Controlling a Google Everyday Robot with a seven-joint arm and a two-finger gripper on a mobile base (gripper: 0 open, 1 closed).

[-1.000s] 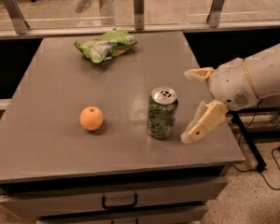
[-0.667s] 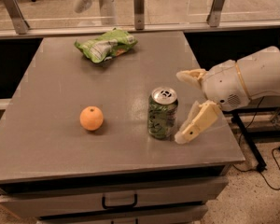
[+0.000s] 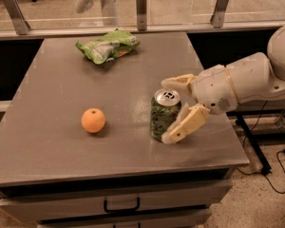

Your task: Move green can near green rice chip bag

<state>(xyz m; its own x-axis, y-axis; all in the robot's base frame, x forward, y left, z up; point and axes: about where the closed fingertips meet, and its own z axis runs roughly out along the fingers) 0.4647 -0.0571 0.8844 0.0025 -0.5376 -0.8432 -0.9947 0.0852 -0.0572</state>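
The green can stands upright on the grey table, right of the middle and near the front. The green rice chip bag lies at the far side of the table, well apart from the can. My gripper reaches in from the right with its fingers spread on either side of the can. One finger sits behind the can's top and the other lies against its front right side. The can rests on the table.
An orange fruit sits on the table left of the can. A glass-and-post railing runs behind the table. A drawer handle shows below the front edge. The table's right edge lies under my arm.
My gripper has moved left, from beside the can to straddling it. The can, the bag and the orange have not moved.
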